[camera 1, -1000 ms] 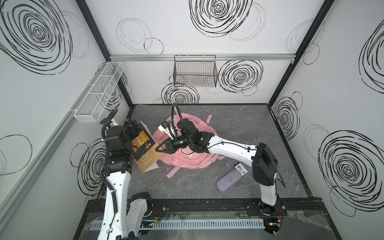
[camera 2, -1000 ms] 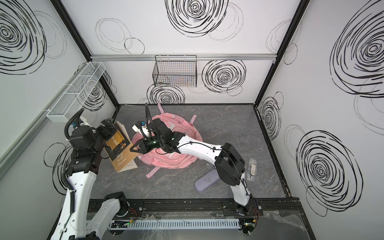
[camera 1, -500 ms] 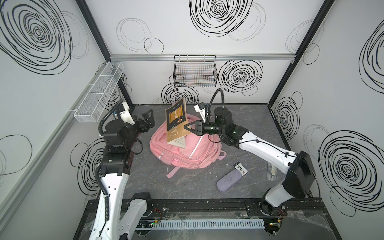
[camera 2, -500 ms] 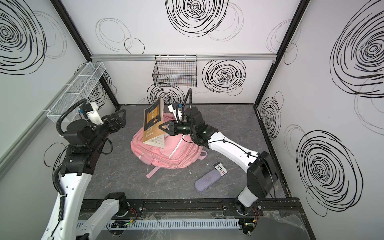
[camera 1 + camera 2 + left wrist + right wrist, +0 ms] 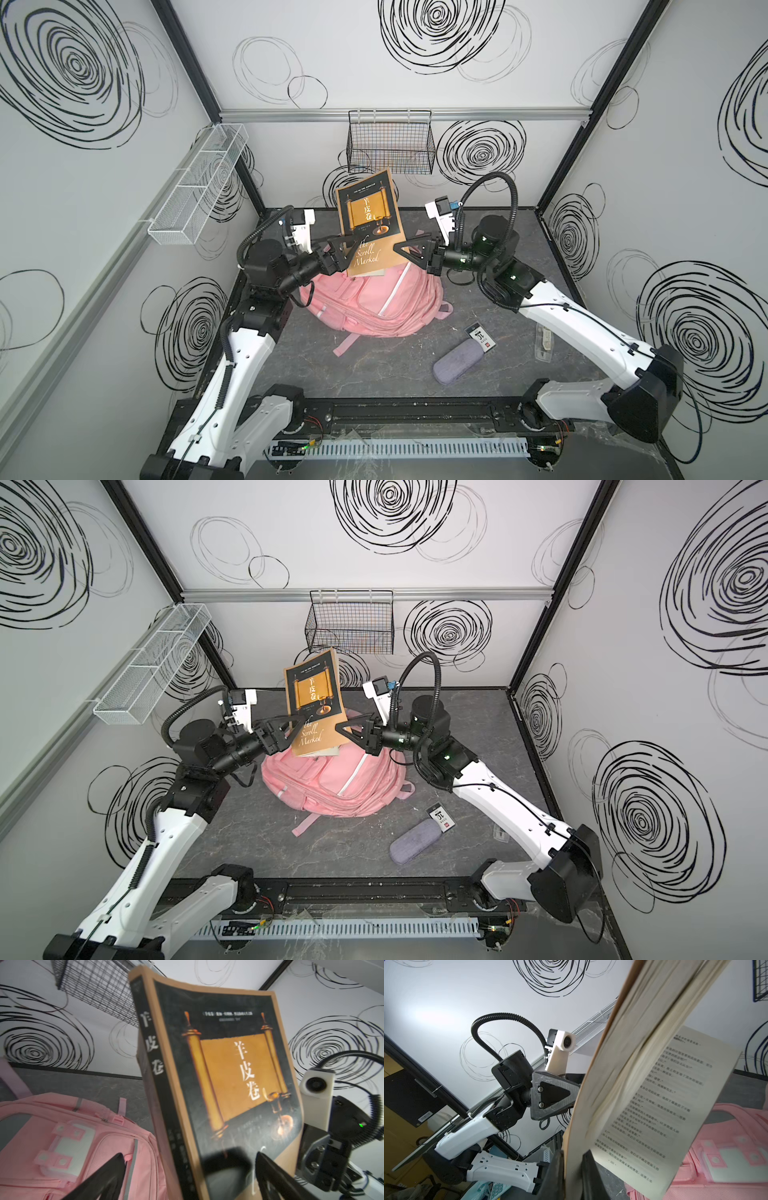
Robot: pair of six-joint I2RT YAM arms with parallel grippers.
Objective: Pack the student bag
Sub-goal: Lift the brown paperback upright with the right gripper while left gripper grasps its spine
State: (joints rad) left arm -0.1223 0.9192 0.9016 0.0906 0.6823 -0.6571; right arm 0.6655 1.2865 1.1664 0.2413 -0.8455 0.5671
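- Paperback book (image 5: 370, 224) hangs upright over the student bag (image 5: 374, 303), right gripper (image 5: 572, 1169) pinching its right edge.
- Left gripper (image 5: 187, 1167) gapes wide around the spine, likely to take over.

There is one student bag (image 5: 374, 307), one book (image 5: 370, 216), one grey-lilac pouch (image 5: 457, 365), one label card (image 5: 482, 338), one clear packet (image 5: 544, 343), and two wire baskets: the white basket (image 5: 195, 187) on the left wall, the black basket (image 5: 390, 145) on the far wall.

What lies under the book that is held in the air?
The pink student bag lies on the table below the book. The book covers the bag's far edge, so its top opening cannot be seen.
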